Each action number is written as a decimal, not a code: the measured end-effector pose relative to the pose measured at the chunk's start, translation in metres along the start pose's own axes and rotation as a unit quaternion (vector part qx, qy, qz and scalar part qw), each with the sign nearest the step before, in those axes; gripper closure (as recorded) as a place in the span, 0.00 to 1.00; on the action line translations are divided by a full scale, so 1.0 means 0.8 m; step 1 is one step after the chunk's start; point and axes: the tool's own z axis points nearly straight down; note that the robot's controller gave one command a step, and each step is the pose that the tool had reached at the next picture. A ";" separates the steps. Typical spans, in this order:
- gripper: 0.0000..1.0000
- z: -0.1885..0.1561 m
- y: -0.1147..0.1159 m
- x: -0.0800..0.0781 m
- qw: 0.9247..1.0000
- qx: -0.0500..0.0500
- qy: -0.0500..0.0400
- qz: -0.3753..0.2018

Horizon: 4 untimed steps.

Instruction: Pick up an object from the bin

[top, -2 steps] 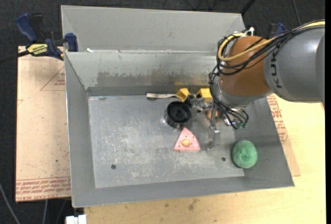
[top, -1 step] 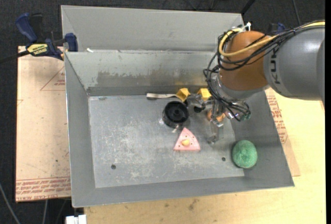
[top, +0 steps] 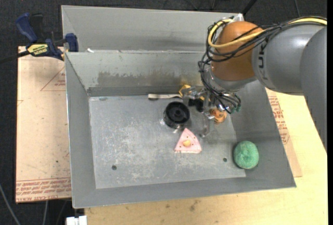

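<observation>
My gripper hangs over the middle right of the bin, close to the back wall. A black round knob-like thing lies just to its left. A pink triangular piece with yellow spots lies on the floor slightly below and to the left of the gripper. A thin pale stick with a yellow end rests along the foot of the back wall, left of the gripper.
A green fuzzy ball sits in the front right corner of the bin. The arm with its orange dome and cables reaches in from the right, above the back right part of the bin.
</observation>
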 end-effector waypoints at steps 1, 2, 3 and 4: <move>0.00 0.002 -0.014 0.002 1.000 -0.002 0.001 0.005; 0.00 0.002 -0.028 0.016 0.998 0.000 -0.001 0.069; 0.00 0.003 -0.014 0.003 0.988 -0.002 0.004 0.155; 0.00 0.001 0.015 0.002 0.997 0.001 -0.002 0.079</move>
